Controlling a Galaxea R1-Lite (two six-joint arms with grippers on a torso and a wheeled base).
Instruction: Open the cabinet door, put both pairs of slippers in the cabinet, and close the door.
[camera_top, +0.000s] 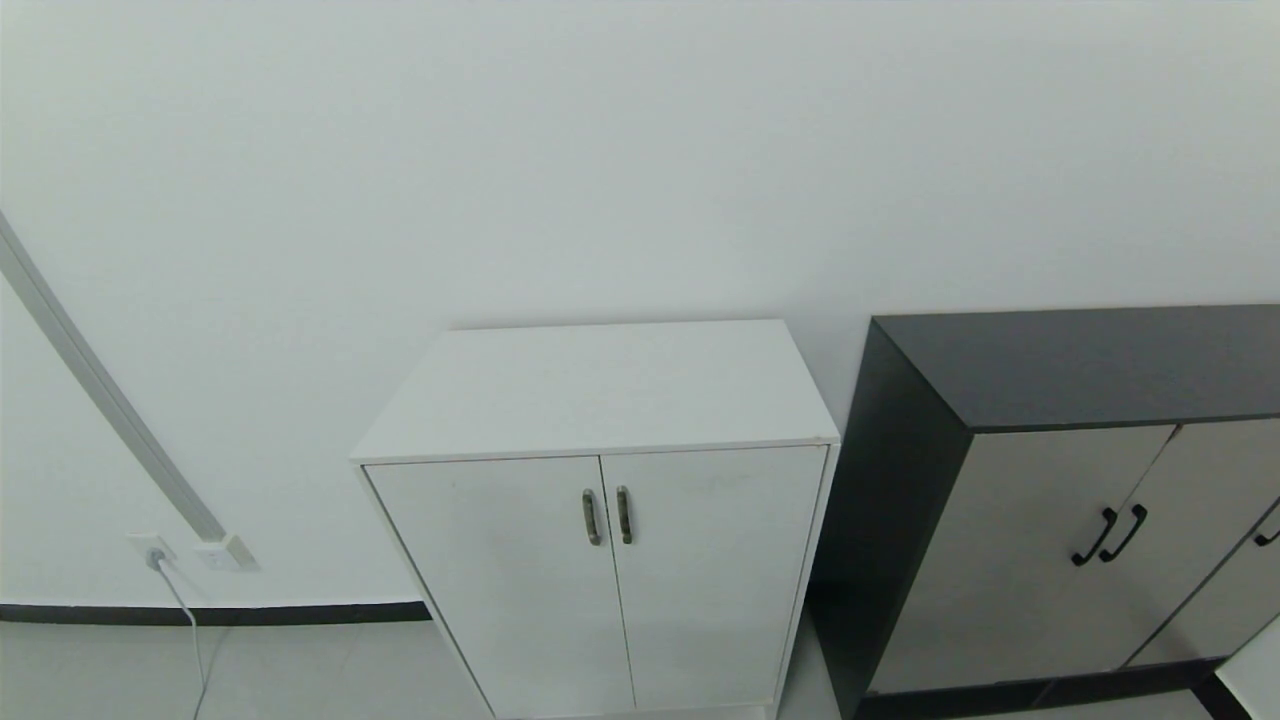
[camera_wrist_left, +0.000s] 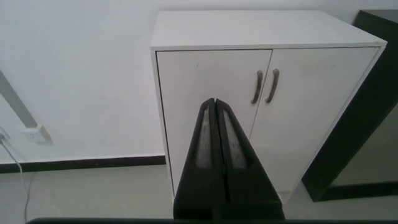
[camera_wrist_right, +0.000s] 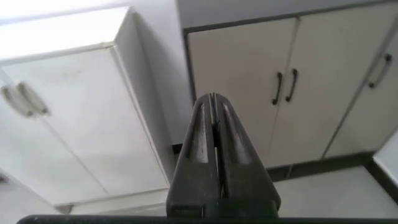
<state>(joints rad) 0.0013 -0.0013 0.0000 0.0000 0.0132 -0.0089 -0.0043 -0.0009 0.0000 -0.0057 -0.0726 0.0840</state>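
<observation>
A white two-door cabinet (camera_top: 600, 560) stands against the wall with both doors closed; its two grey handles (camera_top: 607, 516) meet at the centre seam. In the left wrist view the same cabinet (camera_wrist_left: 211, 106) faces my left gripper (camera_wrist_left: 215, 109), which is shut and empty, held some way back from the left door. My right gripper (camera_wrist_right: 214, 102) is shut with nothing in it, hanging in front of the gap between the white cabinet (camera_wrist_right: 81, 112) and the dark one.
A black-framed cabinet (camera_top: 1050, 500) with pale doors and black handles (camera_top: 1110, 535) stands right of the white one. A wall socket (camera_top: 150, 550) with a white cable and a slanted conduit (camera_top: 100, 390) are at the left. Grey floor lies in front.
</observation>
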